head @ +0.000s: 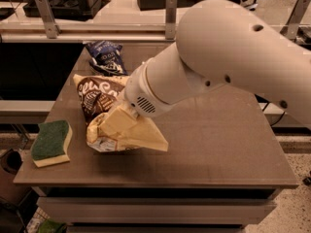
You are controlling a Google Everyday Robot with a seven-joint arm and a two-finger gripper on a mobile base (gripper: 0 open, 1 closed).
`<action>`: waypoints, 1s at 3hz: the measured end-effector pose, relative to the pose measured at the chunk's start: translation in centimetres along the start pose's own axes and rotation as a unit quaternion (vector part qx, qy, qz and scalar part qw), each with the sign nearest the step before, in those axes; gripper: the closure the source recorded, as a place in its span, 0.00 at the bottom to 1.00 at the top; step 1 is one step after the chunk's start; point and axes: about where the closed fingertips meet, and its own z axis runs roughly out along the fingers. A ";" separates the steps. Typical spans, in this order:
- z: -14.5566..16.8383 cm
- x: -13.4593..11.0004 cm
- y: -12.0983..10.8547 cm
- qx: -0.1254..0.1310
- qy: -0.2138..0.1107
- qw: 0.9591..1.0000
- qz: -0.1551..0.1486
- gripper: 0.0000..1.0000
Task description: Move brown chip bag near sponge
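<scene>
The brown chip bag [104, 110] has a dark brown top with white lettering and a crumpled pale yellow lower part. It is on the left half of the table, just right of the sponge [51, 142]. The sponge has a green top and a yellow base and lies at the table's front left corner. My gripper [120, 119] sits at the end of the big white arm, mostly hidden behind the wrist. It is opening on the middle of the bag. A narrow gap separates the bag from the sponge.
A smaller blue-and-white chip bag [107, 57] lies at the back left of the brown table [218, 144]. The white arm [228, 57] reaches in from the right over the table. Rails and dark equipment stand behind the table.
</scene>
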 end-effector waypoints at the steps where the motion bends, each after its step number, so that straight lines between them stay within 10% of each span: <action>1: -0.1 -0.2 0.2 0.002 0.000 1.000 -0.003 0.59; 3: -0.4 -0.7 0.6 0.005 0.000 1.000 -0.009 0.13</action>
